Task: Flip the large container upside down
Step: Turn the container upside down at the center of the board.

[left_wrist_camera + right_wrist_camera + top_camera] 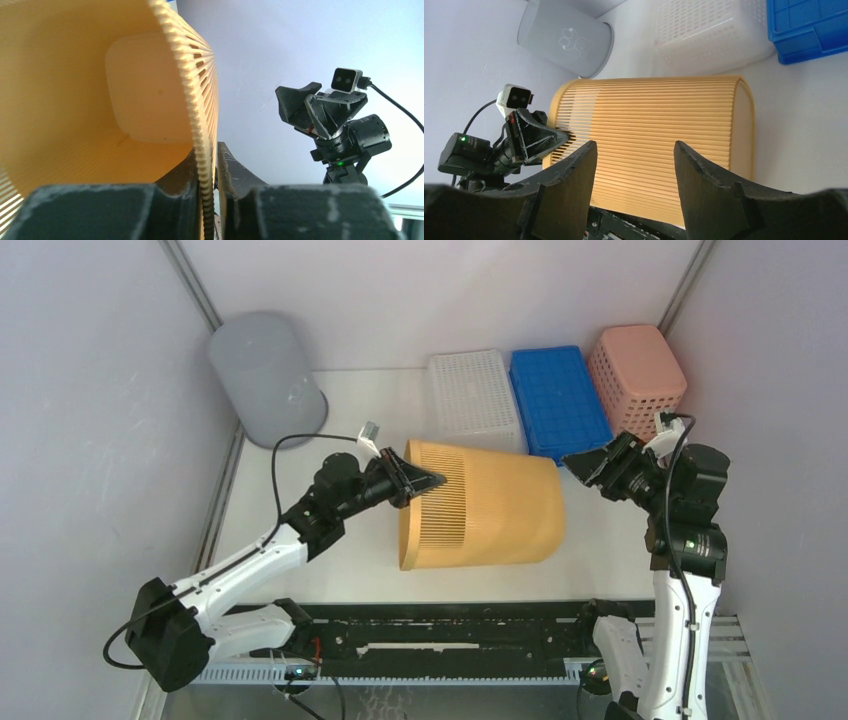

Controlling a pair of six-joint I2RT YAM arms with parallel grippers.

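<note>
2 grippers flanked the large orange container (480, 505), which lay on its side on the table (330, 575): left gripper (424, 482) clamped on its slatted rim, right gripper (588, 466) spread apart near its closed end

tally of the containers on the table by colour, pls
Orange container: 1
Grey bin: 1
White basket: 1
Blue crate: 1
Pink basket: 1
Total: 5

Bright, even light glows through the large container (60, 125).
</note>
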